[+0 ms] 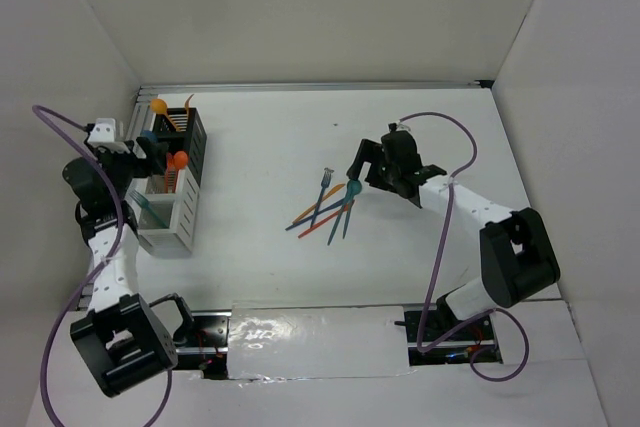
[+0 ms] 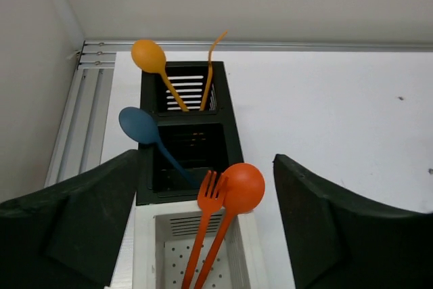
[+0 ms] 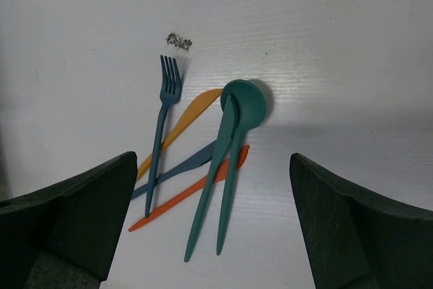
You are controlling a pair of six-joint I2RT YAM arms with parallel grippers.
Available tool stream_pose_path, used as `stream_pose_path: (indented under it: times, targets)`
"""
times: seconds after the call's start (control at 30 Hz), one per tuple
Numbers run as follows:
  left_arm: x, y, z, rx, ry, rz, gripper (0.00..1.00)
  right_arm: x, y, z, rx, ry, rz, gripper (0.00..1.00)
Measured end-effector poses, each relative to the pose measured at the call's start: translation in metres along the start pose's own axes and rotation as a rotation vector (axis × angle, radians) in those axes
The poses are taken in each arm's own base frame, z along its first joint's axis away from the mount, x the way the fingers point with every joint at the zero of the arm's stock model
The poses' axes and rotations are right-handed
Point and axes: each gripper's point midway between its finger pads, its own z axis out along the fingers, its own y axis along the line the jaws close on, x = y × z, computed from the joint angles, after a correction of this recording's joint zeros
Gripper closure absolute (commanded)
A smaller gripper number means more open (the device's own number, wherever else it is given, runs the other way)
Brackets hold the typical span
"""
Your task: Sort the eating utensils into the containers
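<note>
1. My right claw (image 3: pixel 215 225): jaws wide apart, holding nothing, hanging over the loose pile with one finger on either side of it.
2. Directly below and slightly ahead lies the teal spoon (image 3: pixel 245 103). A second teal piece (image 3: pixel 211 187), of a kind I cannot tell, rests across its bowl.
3. Both teal handles run from the bowl back toward my wrist, roughly square to the line on which my fingers close. Judgement: that axis suits a pinch on the handles, though the two lie close enough that both may lift together.
4. To the left of these, crossing one another on the table (image 3: pixel 338 45), are a dark blue fork (image 3: pixel 162 133), a yellow-orange knife (image 3: pixel 188 114), a dark blue knife (image 3: pixel 186 166) and a red-orange knife (image 3: pixel 177 201).
5. The right arm is the nearer to this pile. It reaches in from its base toward the table's middle, wrist pitched downward.
6. My left claw (image 2: pixel 206 231): jaws apart, gripping nothing, poised above the bins at the left edge, well apart from the pile, with its arm folded upright.
7. Between its fingers, in the white bin (image 2: pixel 177 209), stand an orange fork (image 2: pixel 211 191) and an orange spoon (image 2: pixel 243 186), touching neither finger.
8. The black bin (image 2: pixel 230 133) beyond holds a dark blue spoon (image 2: pixel 135 123) in its near compartment and a yellow-orange spoon (image 2: pixel 149 55) in its far one.
</note>
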Motion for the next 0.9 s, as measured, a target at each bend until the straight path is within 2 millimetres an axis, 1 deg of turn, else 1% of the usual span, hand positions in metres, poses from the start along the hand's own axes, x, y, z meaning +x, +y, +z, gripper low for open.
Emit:
stream_pose_path:
  times: [0.03,0.07,0.13,0.17,0.23,0.3,0.33,0.4,0.43,0.47,0.5,0.57,0.6,0.63,0.67,0.77,0.87,0.9]
  targets:
    - [-0.008,-0.004,-0.001,0.013,0.001,0.003,0.06,0.001,-0.001,0.0,0.001,0.001,-0.001,0.0]
    - [-0.018,-0.01,-0.001,0.031,0.002,0.006,0.08,0.001,-0.002,-0.001,0.001,0.002,-0.001,0.0]
    - [-0.044,-0.027,0.001,0.093,-0.007,0.018,0.11,0.005,-0.007,-0.003,0.008,0.006,0.002,0.01]
    - [-0.062,-0.04,0.001,0.144,-0.021,0.032,0.11,0.006,-0.008,-0.004,0.009,0.007,0.002,0.01]
    - [-0.084,-0.074,-0.004,0.266,-0.038,0.05,0.11,0.01,-0.013,-0.007,0.013,0.008,0.003,0.02]
    - [-0.096,-0.113,-0.016,0.409,-0.046,0.066,0.1,0.015,-0.017,-0.012,0.016,0.009,0.003,0.04]
    - [-0.097,-0.132,-0.024,0.491,-0.043,0.071,0.11,0.019,-0.02,-0.014,0.018,0.01,0.001,0.06]
    - [-0.091,-0.173,-0.042,0.652,-0.018,0.064,0.12,0.027,-0.026,-0.017,0.024,0.016,-0.003,0.07]
    - [-0.087,-0.189,-0.048,0.715,-0.001,0.057,0.14,0.031,-0.029,-0.018,0.029,0.022,-0.007,0.08]
    - [-0.079,-0.209,-0.055,0.79,0.031,0.042,0.15,0.036,-0.033,-0.018,0.036,0.028,-0.01,0.1]
    - [-0.071,-0.224,-0.059,0.84,0.064,0.026,0.15,0.04,-0.036,-0.018,0.042,0.036,-0.018,0.11]
    - [-0.05,-0.25,-0.065,0.92,0.142,0.001,0.16,0.046,-0.04,-0.017,0.049,0.048,-0.029,0.13]
    - [-0.04,-0.259,-0.066,0.939,0.182,-0.01,0.2,0.046,-0.041,-0.017,0.049,0.048,-0.036,0.15]
    - [-0.021,-0.273,-0.069,0.966,0.263,-0.033,0.2,0.044,-0.04,-0.017,0.046,0.042,-0.048,0.22]
    - [-0.019,-0.275,-0.07,0.97,0.272,-0.035,0.2,0.042,-0.039,-0.016,0.04,0.033,-0.057,0.22]
    - [0.0,-0.288,-0.076,0.991,0.341,-0.046,0.19,0.037,-0.034,-0.012,0.012,0.017,-0.095,0.23]
    - [0.01,-0.293,-0.08,0.99,0.372,-0.043,0.19,0.033,-0.027,-0.002,-0.016,0.017,-0.134,0.26]
    - [0.013,-0.293,-0.081,0.986,0.386,-0.045,0.19,0.031,-0.025,0.003,-0.022,0.019,-0.15,0.3]
